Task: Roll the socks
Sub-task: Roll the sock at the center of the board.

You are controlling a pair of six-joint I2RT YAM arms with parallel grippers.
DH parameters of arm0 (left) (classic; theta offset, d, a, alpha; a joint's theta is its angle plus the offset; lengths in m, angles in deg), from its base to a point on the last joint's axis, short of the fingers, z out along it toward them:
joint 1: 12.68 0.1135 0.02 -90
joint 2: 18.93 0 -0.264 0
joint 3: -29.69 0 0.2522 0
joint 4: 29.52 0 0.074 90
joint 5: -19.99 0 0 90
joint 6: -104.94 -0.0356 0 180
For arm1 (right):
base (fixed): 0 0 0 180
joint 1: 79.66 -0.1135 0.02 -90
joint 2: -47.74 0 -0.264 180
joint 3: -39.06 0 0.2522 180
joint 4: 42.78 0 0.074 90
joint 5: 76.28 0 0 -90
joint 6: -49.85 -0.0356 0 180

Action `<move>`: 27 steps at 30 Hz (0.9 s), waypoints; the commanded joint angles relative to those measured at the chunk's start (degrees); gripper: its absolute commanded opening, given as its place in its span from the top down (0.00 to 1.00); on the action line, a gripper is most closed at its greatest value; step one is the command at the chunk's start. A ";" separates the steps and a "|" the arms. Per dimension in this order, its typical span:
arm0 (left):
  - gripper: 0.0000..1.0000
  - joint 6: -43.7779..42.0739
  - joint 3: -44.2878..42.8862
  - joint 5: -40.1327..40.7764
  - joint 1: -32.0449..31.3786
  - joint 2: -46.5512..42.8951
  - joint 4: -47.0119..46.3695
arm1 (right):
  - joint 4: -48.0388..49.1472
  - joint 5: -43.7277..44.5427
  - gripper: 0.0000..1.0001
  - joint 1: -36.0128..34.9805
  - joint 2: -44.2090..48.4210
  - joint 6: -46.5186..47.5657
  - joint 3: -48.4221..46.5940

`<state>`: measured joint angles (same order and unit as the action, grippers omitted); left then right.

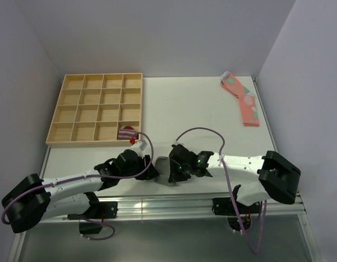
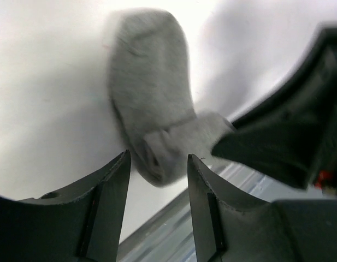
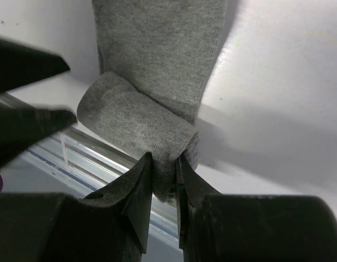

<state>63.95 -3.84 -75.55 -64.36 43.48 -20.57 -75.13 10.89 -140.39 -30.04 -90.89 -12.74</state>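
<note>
Standing here, I can't make out any writing, label, brand or number on anything in view.
</note>
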 commanded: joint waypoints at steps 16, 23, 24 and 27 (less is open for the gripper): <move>0.48 0.91 0.52 17.75 -11.25 2.62 -3.71 | -8.30 -11.67 0.85 6.24 -9.50 8.64 -10.47; 0.48 0.56 2.28 16.97 -11.95 1.92 -7.75 | -9.01 -13.52 0.85 6.94 -10.73 9.34 -11.62; 0.48 0.56 2.37 16.88 -11.95 2.18 -7.92 | -9.10 -13.52 0.85 6.94 -10.73 9.34 -11.70; 0.49 0.03 2.37 16.18 -12.04 2.80 -8.28 | -9.10 -13.78 0.84 7.20 -10.73 9.26 -11.97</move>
<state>65.09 -2.02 -59.62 -75.95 45.84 -25.91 -82.35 -1.87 -133.48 -40.27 -82.54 -22.71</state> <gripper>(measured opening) 0.515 0.261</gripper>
